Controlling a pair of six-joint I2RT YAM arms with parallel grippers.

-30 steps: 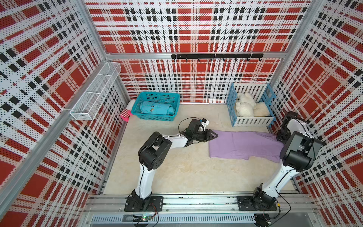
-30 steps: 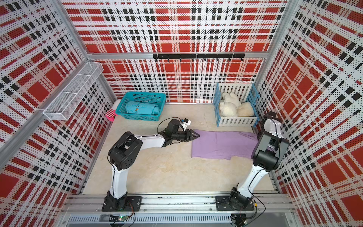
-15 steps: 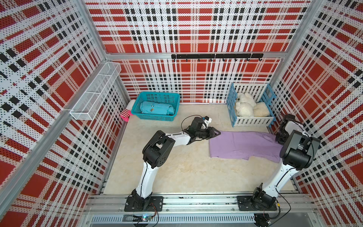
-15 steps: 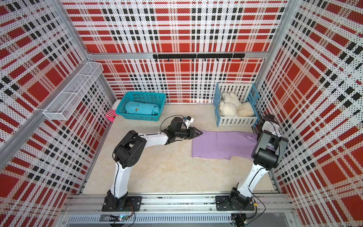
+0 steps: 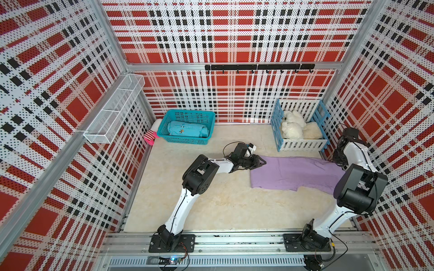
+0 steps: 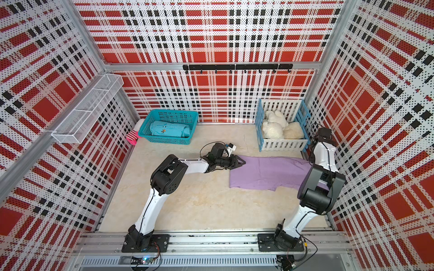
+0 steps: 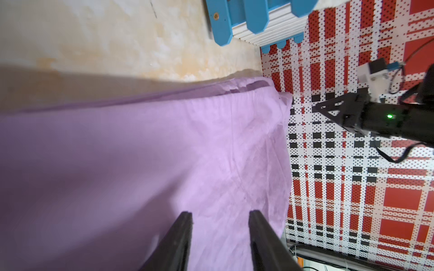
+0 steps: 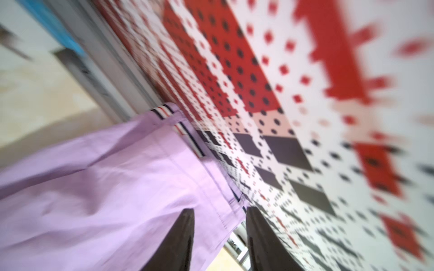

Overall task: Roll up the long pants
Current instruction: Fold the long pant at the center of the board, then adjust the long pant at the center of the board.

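Thin lilac long pants [image 5: 293, 173] (creased) flat; left end effector [image 7: 220, 213], right end effector [image 8: 219, 210] spread.

Bright even light; top views sharp, edges bowed; right wrist blurred.

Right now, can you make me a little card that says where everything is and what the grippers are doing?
pants: flat on the table, not rolled
right gripper: open, over the striped waistband
left gripper: open, at the pants' other end
basket: holds a rolled teal cloth
crate: holds white plush toys
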